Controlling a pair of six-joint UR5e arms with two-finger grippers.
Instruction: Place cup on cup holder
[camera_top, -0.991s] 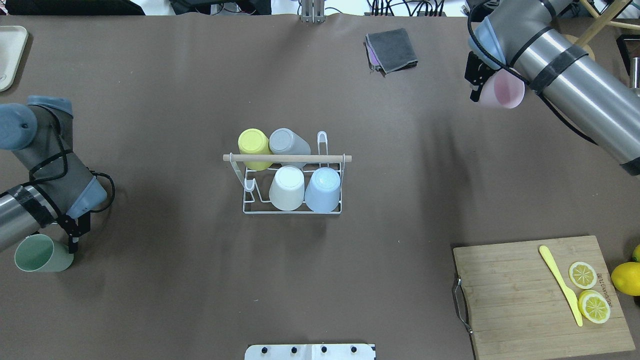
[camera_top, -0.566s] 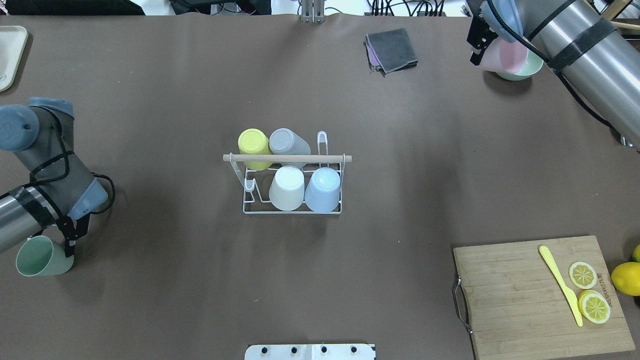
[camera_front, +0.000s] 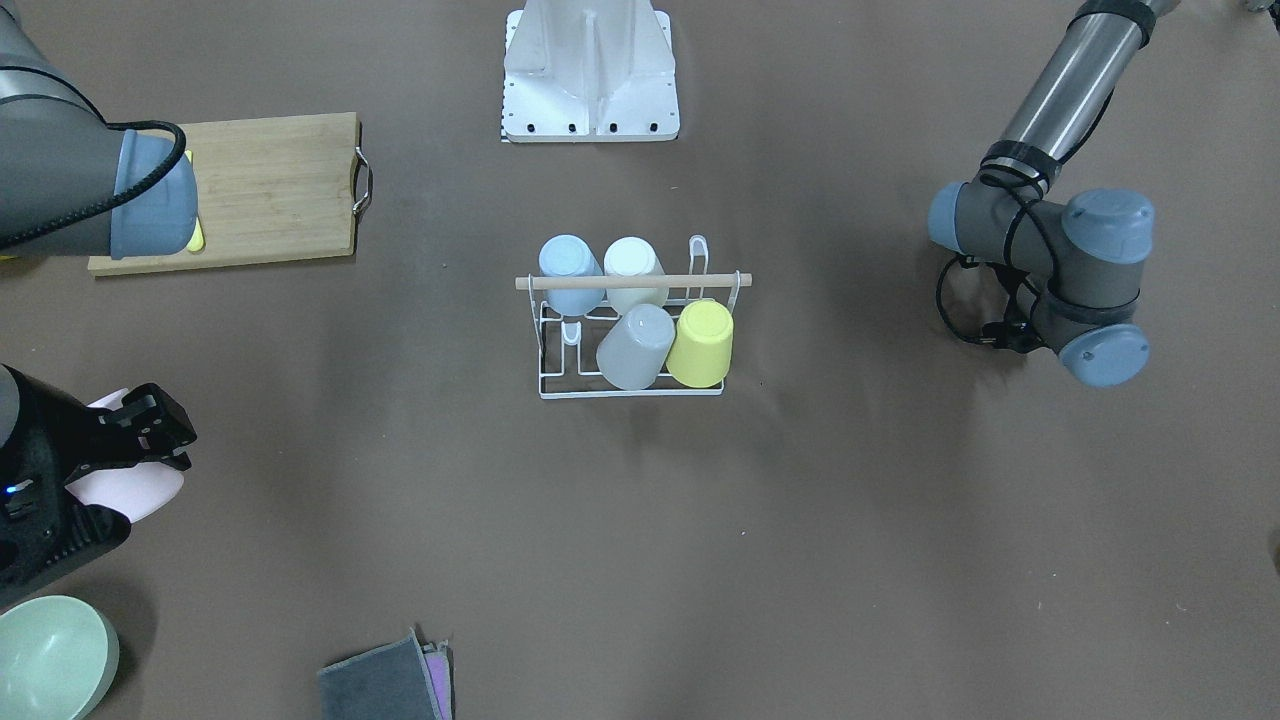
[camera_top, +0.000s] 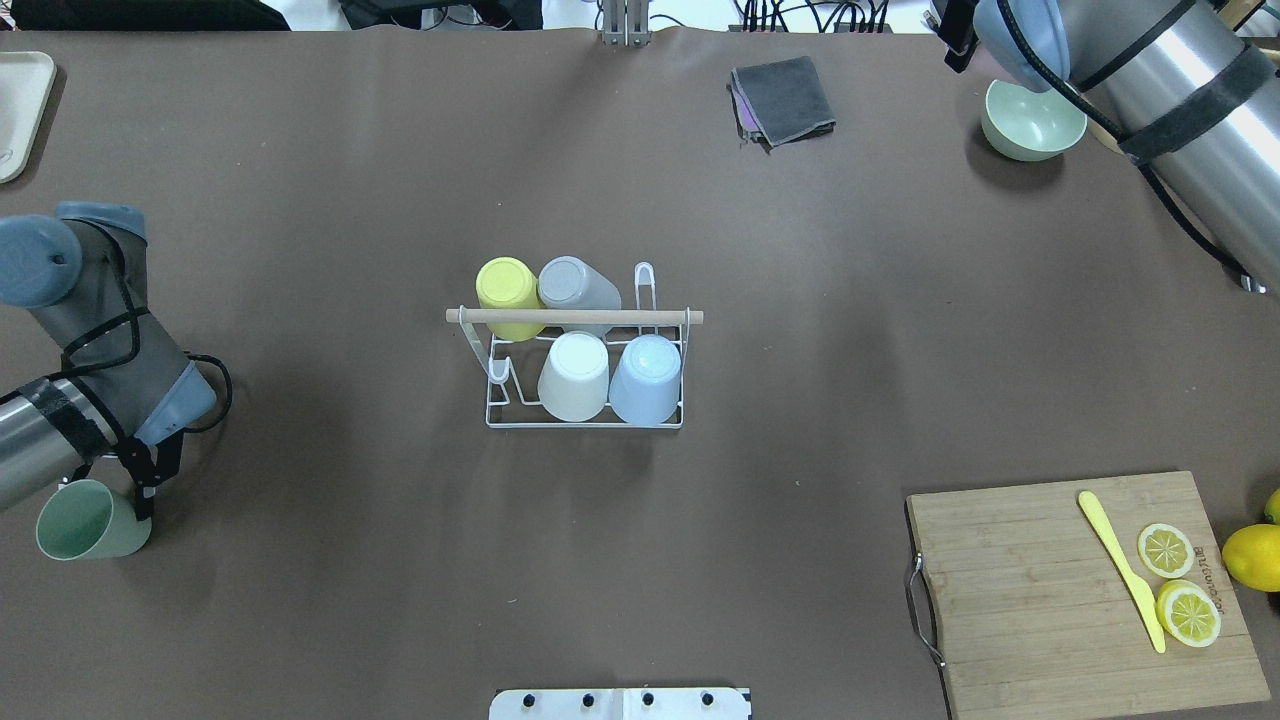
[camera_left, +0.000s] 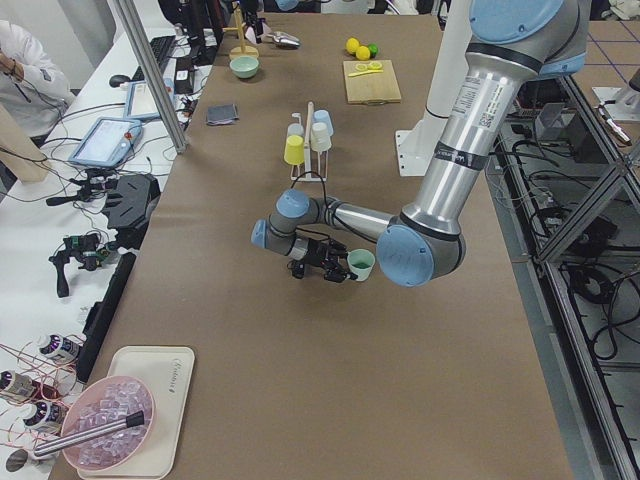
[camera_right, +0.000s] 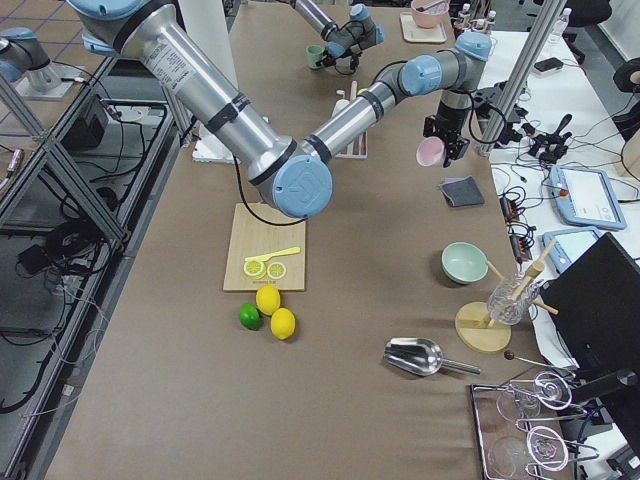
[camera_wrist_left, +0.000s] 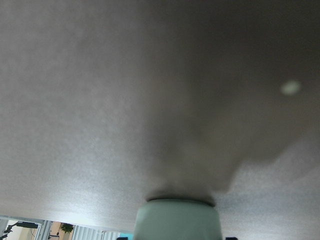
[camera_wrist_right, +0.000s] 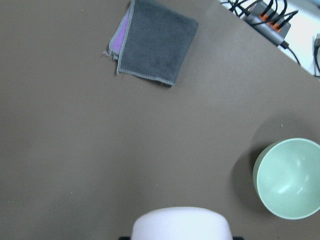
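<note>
The cup holder (camera_top: 585, 422), a white wire rack with a wooden rod handle (camera_top: 575, 316), stands at the table's middle and also shows in the front view (camera_front: 630, 393). It carries upturned yellow (camera_top: 507, 287), grey (camera_top: 575, 285), white (camera_top: 576, 377) and blue (camera_top: 647, 380) cups. My left gripper (camera_top: 128, 498) is shut on a green cup (camera_top: 85, 522), held sideways low at the table's left near side. The green cup also shows in the left wrist view (camera_wrist_left: 177, 220). My right gripper (camera_front: 120, 455) is shut on a pink cup (camera_front: 128, 487) above the far right side. The pink cup also shows in the right wrist view (camera_wrist_right: 180, 225).
A green bowl (camera_top: 1033, 120) and a folded grey cloth (camera_top: 785, 100) lie at the far right. A cutting board (camera_top: 1040, 600) with lemon slices and a yellow knife sits at the near right. A tray (camera_top: 20, 110) lies at the far left.
My right arm has carried the pink cup toward the table's far edge, out of the overhead view, uncovering the green bowl. My left arm with the green cup has barely shifted.
</note>
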